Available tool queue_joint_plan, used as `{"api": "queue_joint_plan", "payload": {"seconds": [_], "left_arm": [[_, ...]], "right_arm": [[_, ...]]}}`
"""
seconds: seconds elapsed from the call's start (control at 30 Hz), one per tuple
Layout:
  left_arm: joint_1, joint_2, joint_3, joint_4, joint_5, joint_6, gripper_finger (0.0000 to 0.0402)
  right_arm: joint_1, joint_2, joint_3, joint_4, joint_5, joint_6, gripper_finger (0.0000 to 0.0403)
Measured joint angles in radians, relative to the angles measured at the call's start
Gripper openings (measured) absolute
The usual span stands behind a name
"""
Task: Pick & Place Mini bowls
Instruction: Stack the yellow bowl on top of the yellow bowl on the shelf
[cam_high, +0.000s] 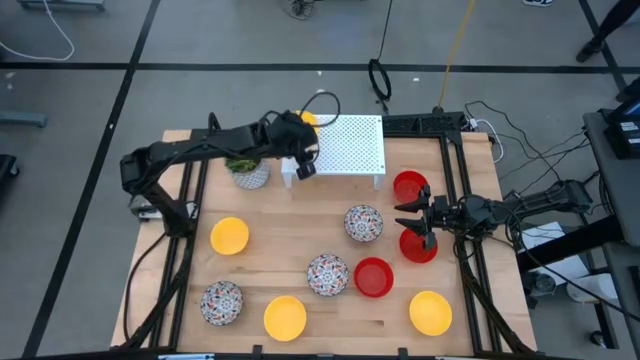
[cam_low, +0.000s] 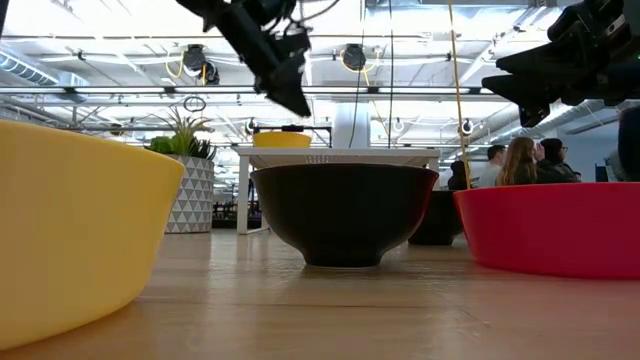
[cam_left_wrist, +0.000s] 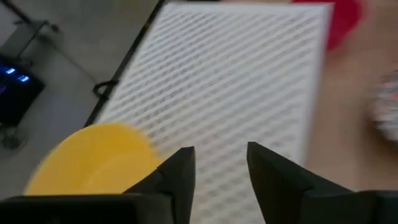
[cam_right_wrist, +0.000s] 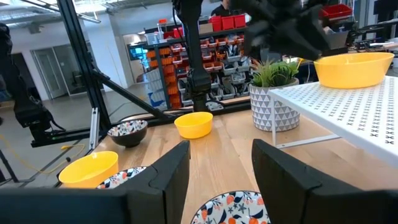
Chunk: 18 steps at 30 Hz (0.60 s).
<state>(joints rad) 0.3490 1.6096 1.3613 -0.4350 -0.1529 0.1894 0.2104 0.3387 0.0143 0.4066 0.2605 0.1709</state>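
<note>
Parted left-gripper (cam_left_wrist: 217, 163) jaws are beside a yellow bowl (cam_left_wrist: 93, 158) on the rack (cam_left_wrist: 236, 81), hidden overhead.

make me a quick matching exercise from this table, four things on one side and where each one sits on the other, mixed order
Things:
1. yellow bowl
2. potted plant
3. right hand
4. left hand

Places:
A. on the wood just off the rack's left end
B. between two red bowls at the table's right edge
C. on top of the white rack, at its far left corner
D. over the rack's left end, close to the yellow bowl

Pairs: 1-C, 2-A, 3-B, 4-D
</note>
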Motion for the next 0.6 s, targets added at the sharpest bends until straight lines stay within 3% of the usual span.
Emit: {"api": "queue_joint_plan", "payload": {"seconds": [0.27, 0.4, 0.6], "left_arm": [[-0.223, -0.038, 0.0, -0.1, 0.138, -0.198, 0.0159], [-0.352, -0.038, 0.0, -0.275, 0.211, -0.322, 0.0159], [-0.528, -0.038, 0.0, -0.593, 0.202, -0.608, 0.0159]], "right_arm": [[0.0, 0.0, 0.0, 0.0, 0.0, 0.0, 0.016], [0.0, 0.0, 0.0, 0.0, 0.0, 0.0, 0.016], [0.0, 0.0, 0.0, 0.0, 0.0, 0.0, 0.016]]}}
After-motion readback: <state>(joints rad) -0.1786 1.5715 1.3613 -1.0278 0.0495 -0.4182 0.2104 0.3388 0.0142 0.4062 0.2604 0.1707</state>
